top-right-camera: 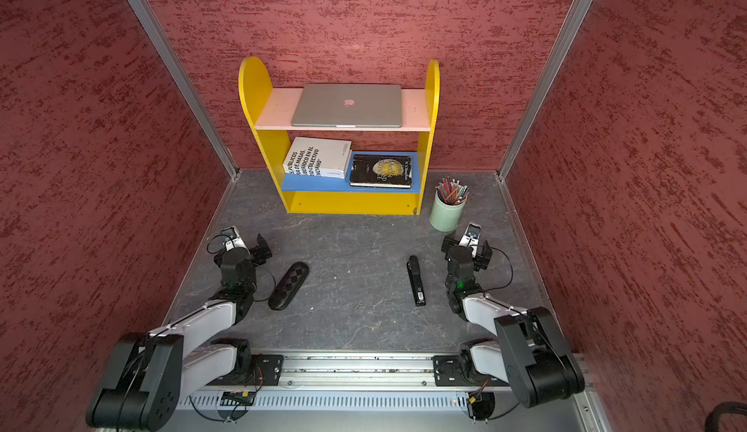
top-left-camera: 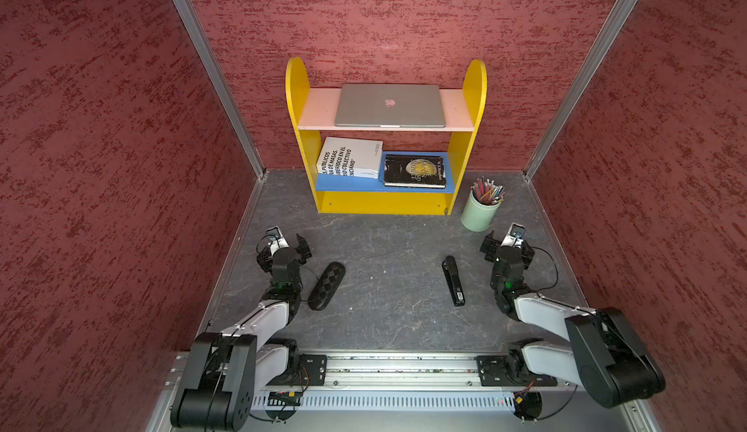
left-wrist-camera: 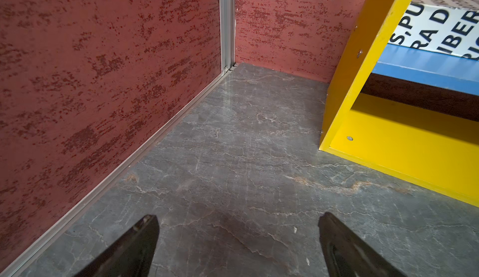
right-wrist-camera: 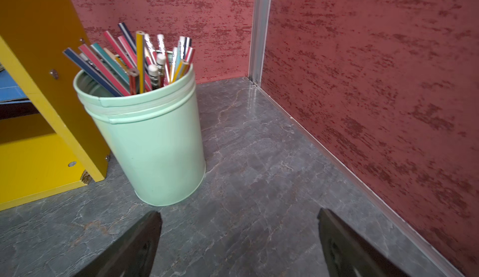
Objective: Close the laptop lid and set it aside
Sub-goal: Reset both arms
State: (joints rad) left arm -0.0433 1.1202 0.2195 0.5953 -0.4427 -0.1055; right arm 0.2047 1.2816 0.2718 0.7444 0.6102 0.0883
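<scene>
The silver-grey laptop (top-left-camera: 390, 104) (top-right-camera: 347, 104) lies flat on the pink top board of the yellow shelf in both top views. The laptop lid (top-left-camera: 364, 111) is down, with the apple logo facing up. My left gripper (top-left-camera: 283, 244) (top-right-camera: 241, 246) hovers low over the dark table at the near left, well in front of the shelf. In the left wrist view its gripper (left-wrist-camera: 238, 224) is open over bare table. My right gripper (top-left-camera: 507, 244) (top-right-camera: 467, 244) is at the near right, and its wrist view shows that gripper (right-wrist-camera: 239, 221) open with nothing held.
The yellow shelf (top-left-camera: 303, 159) stands against the back wall, with a white book (top-left-camera: 351, 157) and a black book (top-left-camera: 414, 171) on its blue board. A mint cup of pencils (top-left-camera: 479, 212) (right-wrist-camera: 153, 143) stands just beyond my right gripper. A black oval case (top-left-camera: 326, 285) and a black stapler (top-left-camera: 453, 280) lie between the arms.
</scene>
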